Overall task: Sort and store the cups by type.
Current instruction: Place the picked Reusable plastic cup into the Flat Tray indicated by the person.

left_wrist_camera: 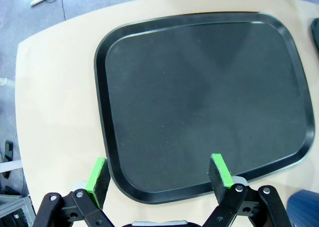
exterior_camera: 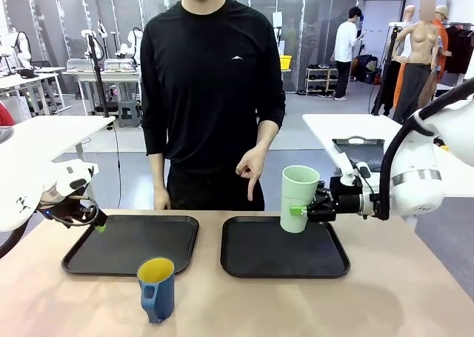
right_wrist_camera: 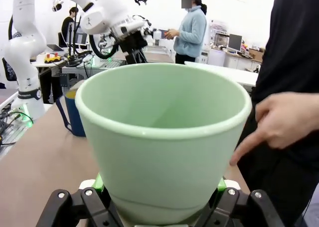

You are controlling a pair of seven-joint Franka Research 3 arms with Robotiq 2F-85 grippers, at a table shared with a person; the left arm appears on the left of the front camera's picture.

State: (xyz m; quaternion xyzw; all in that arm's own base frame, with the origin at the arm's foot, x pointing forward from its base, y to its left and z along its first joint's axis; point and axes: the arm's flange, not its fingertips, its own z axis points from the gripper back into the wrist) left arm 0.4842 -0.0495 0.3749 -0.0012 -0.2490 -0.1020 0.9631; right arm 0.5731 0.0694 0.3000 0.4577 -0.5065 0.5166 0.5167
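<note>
Right gripper [exterior_camera: 302, 212]: jaws clamped on the lower wall of the tall pale mint-green handleless plastic tumbler [exterior_camera: 298, 196], one green pad on each side. The tumbler is upright with its mouth up. Right wrist view shows the same grip: right gripper [right_wrist_camera: 159, 189], tumbler [right_wrist_camera: 162, 137] directly ahead between the fingers.

Below this gripper is the right black rectangular plastic tray [exterior_camera: 281, 257]. The tumbler's base is held clear above it.

Just beyond the tumbler from the gripper, the person's hand [exterior_camera: 252, 170] points one finger down at that tray. In the right wrist view the hand [right_wrist_camera: 279, 122] is beside the rim.

Left gripper [exterior_camera: 95, 220]: jaws wide apart, holding nothing. In the left wrist view, the left gripper [left_wrist_camera: 158, 174] hangs over a corner of the left black rectangular plastic tray [left_wrist_camera: 199, 97], with one pad outside the rim and one inside.

The short dark blue mug with handle and yellow interior [exterior_camera: 156, 289] stands on the tan tabletop [exterior_camera: 370, 300]. It is apart from both grippers and nearer the left one, just off that tray's edge.
</note>
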